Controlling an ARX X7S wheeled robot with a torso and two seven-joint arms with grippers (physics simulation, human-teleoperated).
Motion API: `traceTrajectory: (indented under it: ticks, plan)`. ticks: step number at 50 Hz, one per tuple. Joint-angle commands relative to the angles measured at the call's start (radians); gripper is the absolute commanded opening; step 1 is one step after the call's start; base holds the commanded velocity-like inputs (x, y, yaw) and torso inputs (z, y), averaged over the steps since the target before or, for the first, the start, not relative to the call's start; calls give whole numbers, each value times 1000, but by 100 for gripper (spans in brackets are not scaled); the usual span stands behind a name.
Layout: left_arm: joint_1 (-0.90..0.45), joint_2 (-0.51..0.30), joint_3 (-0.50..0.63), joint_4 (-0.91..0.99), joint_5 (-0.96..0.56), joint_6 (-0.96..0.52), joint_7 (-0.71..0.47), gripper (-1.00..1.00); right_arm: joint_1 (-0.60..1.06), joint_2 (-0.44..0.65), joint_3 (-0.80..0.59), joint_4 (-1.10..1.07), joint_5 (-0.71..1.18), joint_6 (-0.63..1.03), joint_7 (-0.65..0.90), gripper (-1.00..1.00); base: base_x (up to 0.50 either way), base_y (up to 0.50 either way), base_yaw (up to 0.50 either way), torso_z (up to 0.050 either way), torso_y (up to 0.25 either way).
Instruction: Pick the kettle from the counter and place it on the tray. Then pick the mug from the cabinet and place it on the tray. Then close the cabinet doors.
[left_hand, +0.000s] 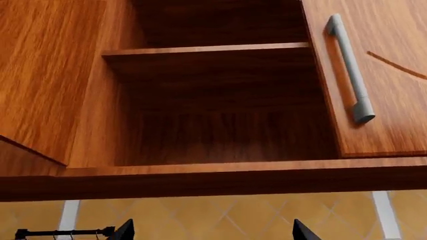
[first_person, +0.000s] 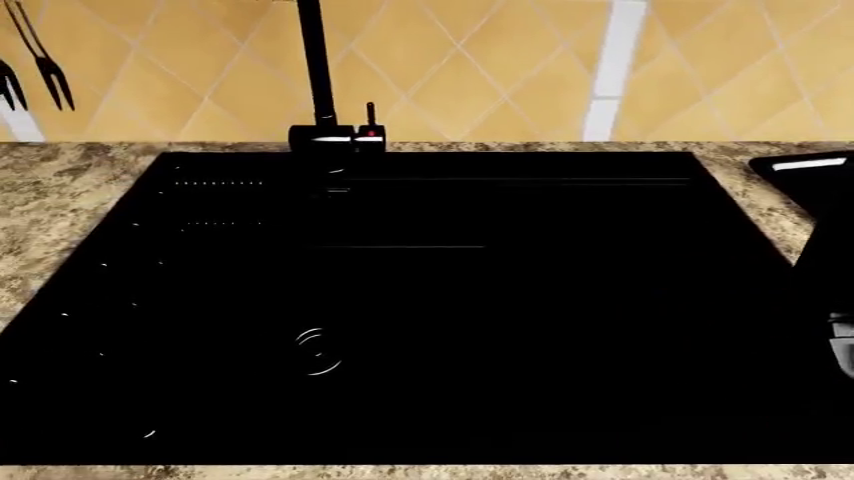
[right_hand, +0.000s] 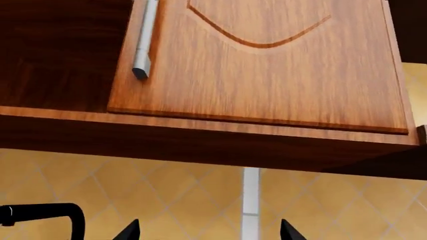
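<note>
- Both wrist views look up at the wall cabinet (left_hand: 220, 180); in the left wrist view the near door is swung wide at the left of the frame and the far door (left_hand: 373, 75) with its grey handle (left_hand: 348, 70) sits at the right.
- Shelf (left_hand: 207, 50) and floor of the cabinet show bare wood; no mug visible there, though the angle hides part of the shelf top.
- Left gripper (left_hand: 213, 231): two dark fingertips at the bottom edge, well apart, nothing between them.
- Right gripper (right_hand: 208, 231): same story, tips spread, nothing held, below the closed-looking door (right_hand: 267, 65).
- Head view is filled by the black sink (first_person: 427, 400) set in the worktop (first_person: 54, 190), tap (first_person: 320, 90) at top centre.
- Kettle and mug: not in any view. A black shape at the right edge may be the tray; I cannot tell.
- Risk: with the head aimed at the sink, the doors go unseen; a gripper reaching for the handle could clip the door edge or slide off.
- Risk: swinging one door hard could knock it against the other arm nearby.
</note>
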Motion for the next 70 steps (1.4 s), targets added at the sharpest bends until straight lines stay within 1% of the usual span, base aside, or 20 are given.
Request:
traceTrajectory:
  ticks: [1, 33, 38, 42, 46, 51, 55, 58, 61, 65, 67, 70]
  plan:
    - [-1, 10, 0, -1, -1, -10, -4, 100, -35, -30, 45, -1, 12, 41, 1, 100, 1, 500, 0, 0, 0]
    - [-9, 20, 7, -8, 11, -20, -3, 100, -19, -30, 12, -1, -3, 35, 1, 100, 1, 500, 0, 0, 0]
    - [0, 23, -7, -15, 12, -33, -1, 100, -21, -25, 20, -1, 2, 22, 1, 100, 1, 500, 0, 0, 0]
    - [23, 39, -34, -35, 32, -71, -3, 100, -42, -36, 36, -1, 1, 13, 1, 100, 0, 0, 0, 0, 0]
    - [63, 68, -99, -101, 90, -164, -2, 100, -52, -39, 36, -1, -6, 12, 1, 100, 0, 0, 0, 0, 0]
    - [103, 65, -170, -185, 166, -273, 0, 100, -57, -41, 27, -1, -18, 12, 1, 100, 0, 0, 0, 0, 0]
    - [142, 42, -192, -265, 221, -293, -26, 100, -58, -50, 21, -1, -24, 19, 1, 100, 0, 0, 0, 0, 0]
    - [143, 7, -215, -304, 278, -323, -35, 100, -60, -52, 12, -1, -32, 17, 1, 100, 0, 0, 0, 0, 0]
    - [124, -30, -233, -323, 324, -362, -14, 100, -59, -54, 5, -1, -36, 17, 1, 100, 0, 0, 0, 0, 0]
    - [46, -42, -209, -349, 405, -391, 59, 100, -57, -58, -2, -1, -40, 18, 1, 100, 0, 0, 0, 0, 0]
    - [-7, -52, -178, -360, 462, -406, 109, 100, -55, -58, 4, -1, -33, 20, 1, 100, 0, 0, 0, 0, 0]
    - [-107, -80, -98, -378, 581, -413, 194, 100, -49, -50, -1, -1, -33, 11, 1, 100, 0, 0, 0, 0, 0]
